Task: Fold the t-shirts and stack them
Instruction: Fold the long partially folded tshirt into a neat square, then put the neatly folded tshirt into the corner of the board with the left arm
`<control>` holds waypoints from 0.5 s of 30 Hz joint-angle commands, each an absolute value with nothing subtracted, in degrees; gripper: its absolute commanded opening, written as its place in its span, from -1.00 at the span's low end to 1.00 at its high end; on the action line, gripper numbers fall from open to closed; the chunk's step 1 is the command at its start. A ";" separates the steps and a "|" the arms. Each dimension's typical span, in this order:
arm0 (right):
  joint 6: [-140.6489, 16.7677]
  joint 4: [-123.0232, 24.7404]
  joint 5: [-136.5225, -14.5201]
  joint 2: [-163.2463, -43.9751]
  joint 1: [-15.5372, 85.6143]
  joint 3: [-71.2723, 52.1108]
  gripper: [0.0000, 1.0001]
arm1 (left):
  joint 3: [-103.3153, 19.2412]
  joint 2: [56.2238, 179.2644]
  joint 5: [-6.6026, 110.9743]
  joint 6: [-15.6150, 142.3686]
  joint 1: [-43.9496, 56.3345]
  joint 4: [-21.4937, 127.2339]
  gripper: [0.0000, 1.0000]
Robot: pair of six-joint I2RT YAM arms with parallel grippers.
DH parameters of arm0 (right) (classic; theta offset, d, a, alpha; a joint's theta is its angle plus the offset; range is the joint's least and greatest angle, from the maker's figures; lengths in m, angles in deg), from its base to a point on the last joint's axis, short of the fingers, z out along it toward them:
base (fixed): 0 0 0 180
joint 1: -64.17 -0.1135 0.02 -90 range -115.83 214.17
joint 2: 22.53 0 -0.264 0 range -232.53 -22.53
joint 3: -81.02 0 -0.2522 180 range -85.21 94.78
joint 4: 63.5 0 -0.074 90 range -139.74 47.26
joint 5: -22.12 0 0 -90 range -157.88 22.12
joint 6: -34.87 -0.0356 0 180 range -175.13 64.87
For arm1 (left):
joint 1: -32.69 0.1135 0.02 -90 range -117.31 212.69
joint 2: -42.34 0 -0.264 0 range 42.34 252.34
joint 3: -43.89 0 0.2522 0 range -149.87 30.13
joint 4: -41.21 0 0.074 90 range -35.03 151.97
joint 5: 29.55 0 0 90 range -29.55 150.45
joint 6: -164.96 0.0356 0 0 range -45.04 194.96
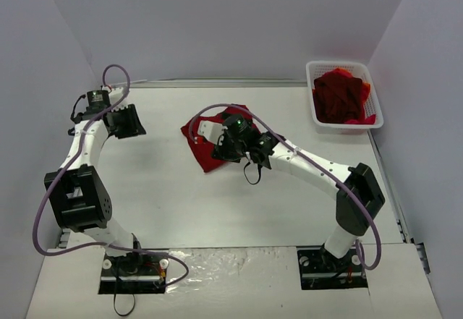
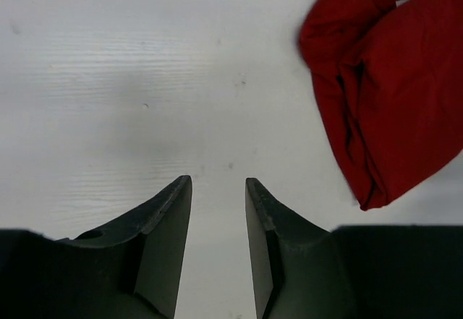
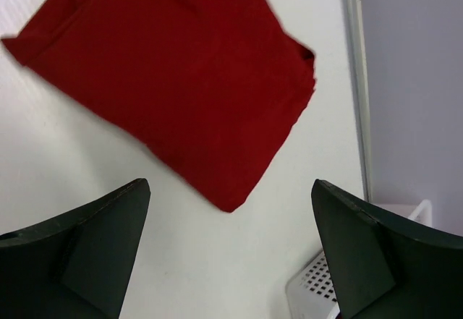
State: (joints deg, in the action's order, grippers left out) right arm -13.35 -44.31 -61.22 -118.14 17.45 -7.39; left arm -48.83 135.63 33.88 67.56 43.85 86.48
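Observation:
A folded dark red t-shirt (image 1: 207, 158) lies flat on the white table, left of centre at the back. My right gripper (image 1: 226, 144) hovers right over it, jaws wide open and empty. In the right wrist view the t-shirt (image 3: 173, 66) fills the upper left, and one corner points down between the fingers of the right gripper (image 3: 230, 182). My left gripper (image 1: 134, 125) is off to the shirt's left, over bare table. It is open by a narrow gap (image 2: 218, 180) with nothing in it, and the t-shirt's folded edge (image 2: 391, 102) shows at upper right.
A white mesh basket (image 1: 312, 87) stands at the back right, and its corner (image 3: 318, 283) shows in the right wrist view. It holds a heap of crumpled red t-shirts (image 1: 340, 95). Grey walls close in the table on the left, back and right.

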 commanded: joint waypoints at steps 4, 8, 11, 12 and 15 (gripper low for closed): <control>-10.39 -44.37 -57.16 -116.48 14.51 -15.42 0.78 | -45.28 130.05 28.10 64.41 42.80 83.28 -0.26; -11.35 -45.16 -58.56 -118.59 13.11 -17.80 0.76 | -46.24 131.28 27.75 64.15 42.80 83.89 -0.24; -11.71 -45.61 -59.79 -120.96 11.53 -17.45 0.76 | -47.56 132.77 27.40 64.23 42.80 85.12 -0.24; -11.62 -45.78 -59.97 -121.58 11.08 -16.84 0.76 | -47.82 133.21 27.57 64.23 42.80 85.21 -0.24; -11.97 -45.78 -59.97 -124.65 9.15 -15.35 0.73 | -47.56 133.48 27.93 64.41 42.89 84.86 -0.24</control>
State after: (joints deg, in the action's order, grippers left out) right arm -11.51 -45.62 -59.65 -122.25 10.95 -17.49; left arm -44.98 133.78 28.72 65.09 42.56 85.48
